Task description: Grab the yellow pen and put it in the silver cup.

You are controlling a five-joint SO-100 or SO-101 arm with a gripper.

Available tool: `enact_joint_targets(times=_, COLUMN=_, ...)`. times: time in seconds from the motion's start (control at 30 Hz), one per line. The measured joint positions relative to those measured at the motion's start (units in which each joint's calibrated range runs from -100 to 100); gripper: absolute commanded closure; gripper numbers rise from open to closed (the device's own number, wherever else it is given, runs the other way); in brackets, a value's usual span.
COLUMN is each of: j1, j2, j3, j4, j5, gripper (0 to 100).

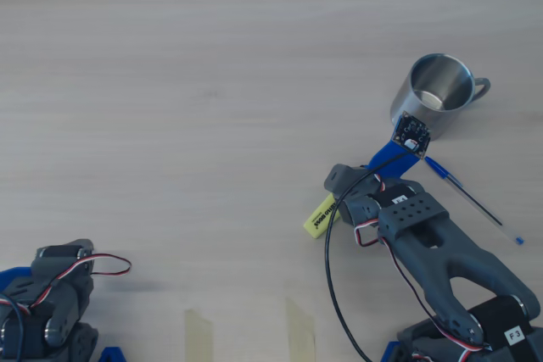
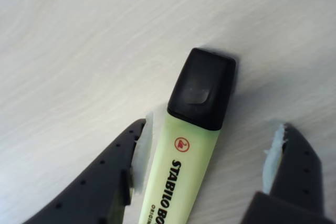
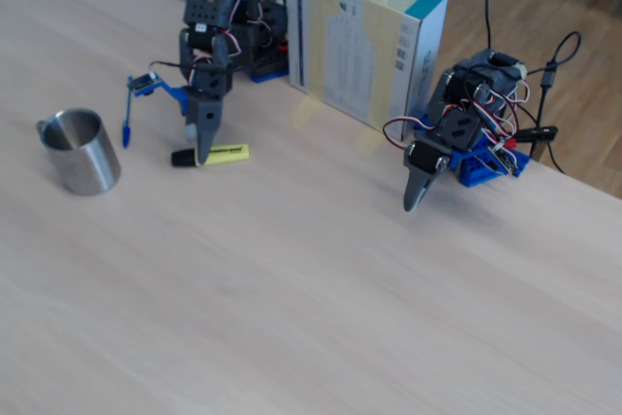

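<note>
Pale wood tabletop, arm poised low over its target.
Gripper (image 2: 207, 156) fingers stood wide, straddling the yellow pen (image 2: 186, 156) lying flat, seemingly lined up to close; beyond, the silver cup (image 1: 437, 95) waited upright, well apart.

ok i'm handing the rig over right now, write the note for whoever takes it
Gripper: open, fingers down at the table on either side of the pen; not closed on it.
Pen: lying flat on the table, black cap end past the fingertips in the wrist view.
Cup: upright and looks empty in the overhead view, just beyond the arm.
A blue pen lies beside the arm; not part of the job.
Done: approach and lining up.
Left: close on the pen, lift, carry it over the cup, drop it in.
</note>
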Motion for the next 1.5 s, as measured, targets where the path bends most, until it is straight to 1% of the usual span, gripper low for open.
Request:
enact_joint_targets(times=0.23, j1=0.0, j2=0.0, j3=0.0, j4=0.0, j5=0.0, gripper=66)
enact_joint_targets(times=0.3, j1=0.0, j2=0.0, j3=0.0, j4=0.0, j5=0.0, gripper=69)
enact_joint_targets(times=0.4, j1=0.0, j2=0.0, j3=0.2, j4=0.3, j5=0.0, gripper=77)
enact_joint_targets(times=0.5, j1=0.9, j2=0.0, j3=0.3, j4=0.0, j5=0.0, gripper=81)
enact_joint_targets(times=0.6, j1=1.0, j2=0.0, j3=0.5, j4=0.1, j5=0.0, gripper=81)
enact_joint_targets(times=0.9, j1=1.0, j2=0.1, j3=0.7, j4=0.1, j5=-1.4, gripper=87)
enact_joint_targets(times=1.13, j1=1.0, j2=0.2, j3=0.7, j4=0.1, j5=-1.4, gripper=87)
enact_joint_targets(times=1.27, j1=1.0, j2=0.2, j3=0.8, j4=0.1, j5=-1.4, gripper=94)
enact_joint_targets(times=1.5, j1=0.4, j2=0.2, j3=0.7, j4=-0.1, j5=-1.5, gripper=98)
